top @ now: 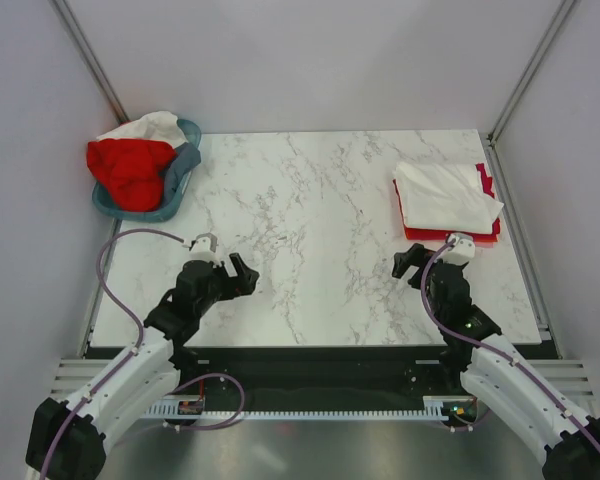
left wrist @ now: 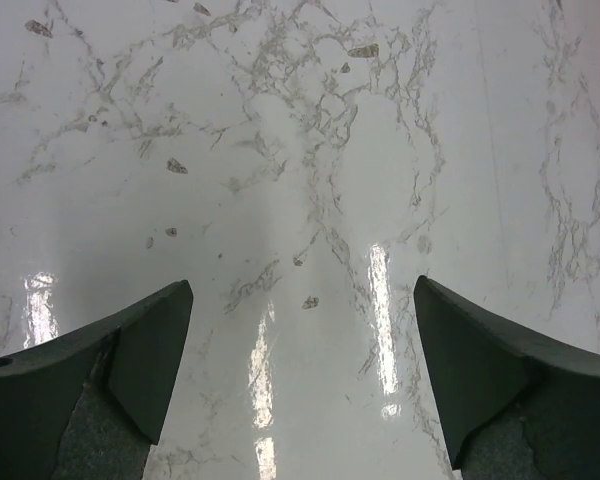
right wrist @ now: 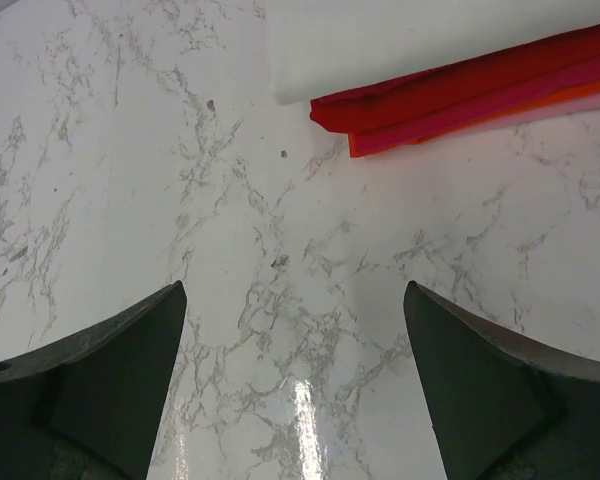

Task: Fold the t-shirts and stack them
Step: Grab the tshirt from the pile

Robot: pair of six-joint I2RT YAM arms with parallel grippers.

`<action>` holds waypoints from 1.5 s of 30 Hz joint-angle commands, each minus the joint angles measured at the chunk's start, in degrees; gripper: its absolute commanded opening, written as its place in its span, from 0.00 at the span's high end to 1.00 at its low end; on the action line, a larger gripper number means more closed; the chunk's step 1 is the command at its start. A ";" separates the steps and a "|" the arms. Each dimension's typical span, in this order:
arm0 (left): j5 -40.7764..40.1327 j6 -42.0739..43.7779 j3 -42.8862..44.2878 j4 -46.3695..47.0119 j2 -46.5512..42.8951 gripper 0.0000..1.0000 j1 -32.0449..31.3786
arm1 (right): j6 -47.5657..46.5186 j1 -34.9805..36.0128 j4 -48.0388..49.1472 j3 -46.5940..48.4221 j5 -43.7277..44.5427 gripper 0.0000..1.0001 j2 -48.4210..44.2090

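Note:
A folded white t-shirt (top: 445, 193) lies on top of a stack of folded red and orange t-shirts (top: 488, 232) at the table's right; the white one (right wrist: 400, 40) and the red one (right wrist: 460, 90) show in the right wrist view. A crumpled bright red t-shirt (top: 128, 166) and a white one (top: 145, 127) sit in the teal basket (top: 185, 170) at the far left. My left gripper (top: 242, 273) (left wrist: 302, 375) is open and empty over bare marble. My right gripper (top: 410, 262) (right wrist: 295, 375) is open and empty just in front of the stack.
The marble table (top: 310, 230) stretches between the basket and the stack. Grey walls enclose the left, back and right. The table's near edge and a black rail (top: 320, 400) run by the arm bases.

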 commanded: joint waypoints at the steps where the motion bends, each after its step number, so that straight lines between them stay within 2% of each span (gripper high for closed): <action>1: -3.02 -2.70 2.46 -0.15 -0.64 0.00 -0.08 | 0.38 0.10 1.61 -0.14 1.16 0.02 -0.45; 4: -5.21 -6.46 4.65 -3.30 -2.57 0.00 -0.08 | 2.13 0.19 0.65 0.39 2.13 0.02 0.25; 8: -5.12 -7.44 9.38 -4.81 -5.56 0.00 0.01 | 4.25 0.10 -2.07 1.35 3.79 0.02 -0.27; 10: -12.92 -10.68 14.99 -8.13 -4.08 0.00 0.62 | 3.55 0.10 -3.04 1.71 4.24 0.02 -1.32; 12: -18.99 -10.00 19.93 -10.42 -1.10 0.00 2.89 | 2.76 0.11 -3.04 1.10 3.80 0.02 -2.20; 14: -21.04 -8.69 28.28 -13.24 5.31 0.00 5.18 | 2.40 0.19 -2.96 0.74 4.15 0.02 -3.26; 15: -20.87 -7.20 33.52 -13.85 10.38 0.00 8.24 | 2.58 0.11 -3.04 0.48 4.50 0.07 -3.78; 16: -20.34 -7.19 33.58 -14.38 12.87 0.00 10.01 | 2.58 0.10 -3.22 0.30 4.85 0.07 -3.96; 17: -19.73 -7.53 38.71 -15.00 15.77 0.00 11.94 | 2.84 0.10 -3.39 0.30 4.94 0.08 -4.14; 18: -17.46 -7.62 41.20 -15.26 18.40 0.00 15.96 | 2.84 0.10 -3.40 0.22 5.20 0.09 -4.05; 19: -16.13 -8.23 45.84 -15.62 23.83 0.01 17.83 | 2.93 0.10 -3.66 0.30 5.38 0.09 -4.23; 21: -12.37 -9.29 50.34 -16.14 29.04 0.02 23.35 | 3.02 0.10 -3.83 0.48 5.47 0.10 -3.88; 23: -9.98 -9.82 57.46 -17.45 37.54 0.05 25.75 | 3.10 0.10 -4.01 0.65 5.03 0.10 -3.35; 24: -9.62 -9.91 60.18 -18.25 40.81 0.06 29.50 | 3.10 0.02 -4.01 0.74 4.94 0.10 -3.17; 31: -12.86 -12.54 83.55 -27.21 64.37 0.07 37.00 | 2.75 0.10 -4.10 0.92 4.15 0.11 -2.73; 34: -16.21 -14.03 88.05 -27.66 70.87 0.07 38.32 | 2.75 0.19 -4.01 0.74 4.33 0.10 -3.08; 39: -14.10 -13.86 94.30 -28.10 79.68 0.12 40.43 | 2.75 0.19 -3.92 0.92 4.59 0.09 -2.65; 41: -14.19 -16.05 94.75 -28.19 81.88 0.18 41.22 | 2.75 0.10 -4.01 0.92 4.68 0.09 -2.47; 42: -13.06 -16.76 94.84 -28.19 82.15 0.32 42.18 | 2.75 0.10 -3.92 0.92 4.68 0.09 -2.56; 43: -12.35 -17.46 95.19 -28.19 82.59 0.40 42.63 | 2.67 0.10 -3.92 0.92 4.51 0.09 -2.56; 45: -11.55 -17.12 95.63 -28.19 82.07 0.64 43.16 | 2.75 0.10 -3.92 0.92 4.59 0.11 -2.47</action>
